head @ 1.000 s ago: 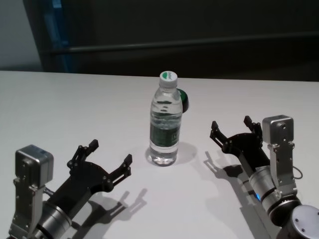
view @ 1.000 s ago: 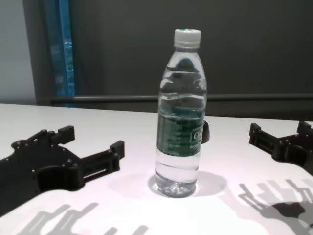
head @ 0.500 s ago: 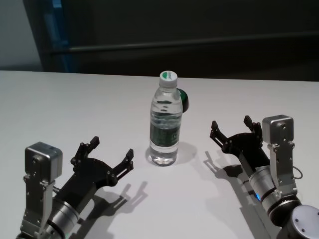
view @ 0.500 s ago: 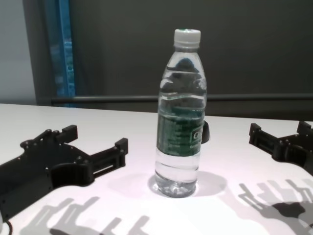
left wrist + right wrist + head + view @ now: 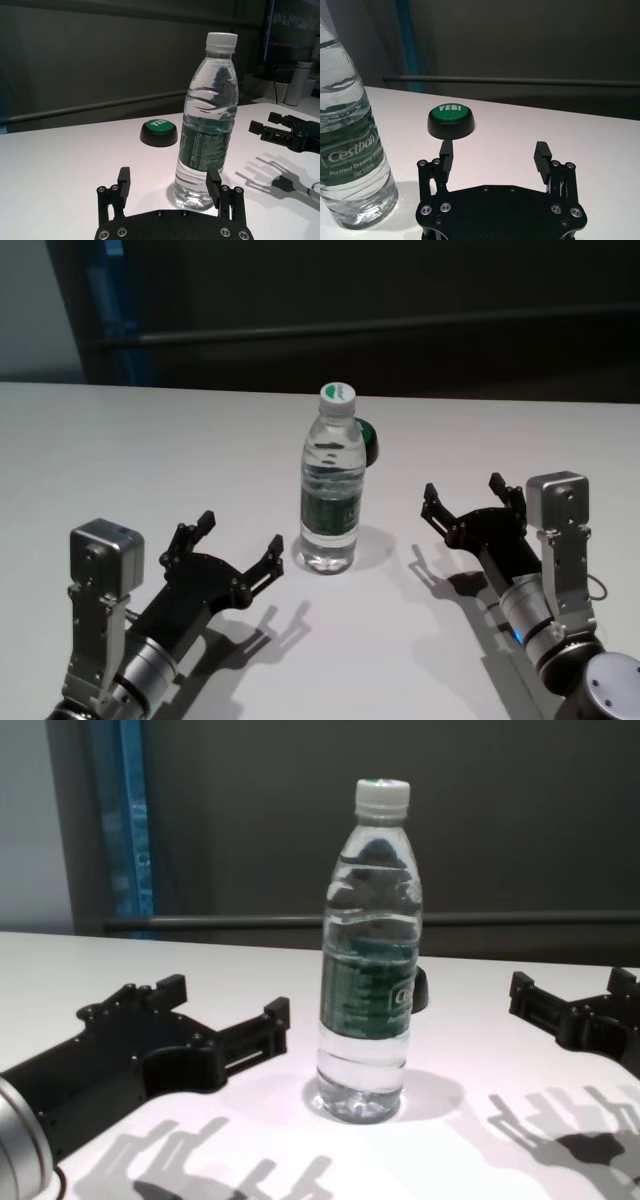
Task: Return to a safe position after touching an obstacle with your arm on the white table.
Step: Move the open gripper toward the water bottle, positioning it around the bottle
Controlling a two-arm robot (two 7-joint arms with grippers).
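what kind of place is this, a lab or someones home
Probably a lab or demo room, not a home: a bare white table holds only a water bottle and a green "YES!" button, with dark wall panels behind.

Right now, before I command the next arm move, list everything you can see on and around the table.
water bottle: one, clear with white cap and dark green label, upright near the table's middle, between the two grippers.
green button: one, green top marked YES! on a black base, just behind the bottle.
white table: one, glossy white, under everything.
white flask: one, off to the side beyond the table, in the left wrist view only.
left gripper: one, black, fingers open, low over the table to the bottle's left, close but apart.
right gripper: one, black, fingers open, to the bottle's right, farther off.
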